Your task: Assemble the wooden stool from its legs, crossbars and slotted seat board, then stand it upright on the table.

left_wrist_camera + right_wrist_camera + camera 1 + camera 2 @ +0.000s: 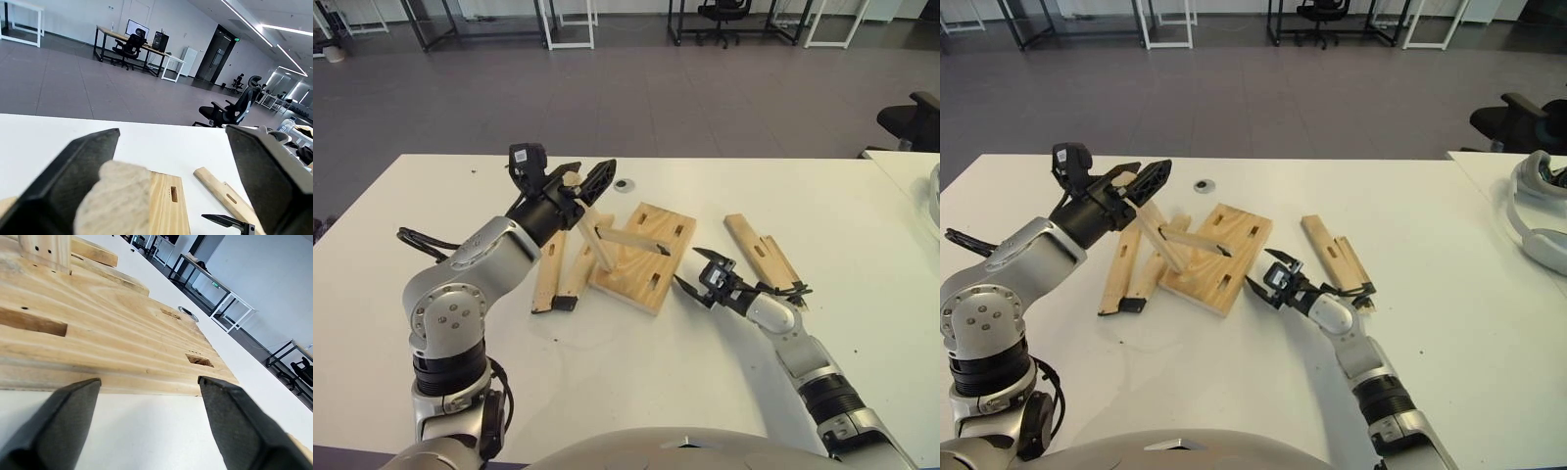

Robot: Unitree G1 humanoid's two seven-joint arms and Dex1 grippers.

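While the white table (862, 294) carries every part, the slotted seat board (636, 272) lies flat near its middle. A loose pair of wooden pieces (551, 269) rests just beside the board on the robot's left, and another loose pair (756, 250) lies apart on its right. One leg (595, 235) rises tilted out of the board, with a crossbar (631, 241) sticking out sideways from it above the board's surface. The left gripper (576, 179) sits around the leg's top end with its fingers spread wide, the wood touching only one finger (73, 181), so nothing is clamped. The right gripper (698, 273) is equally wide open and empty, low at the board's right edge. The likely danger is that a sideways push on the unclamped leg levers it out of its slot, or slides the unheld board across the table and knocks the loose pieces.
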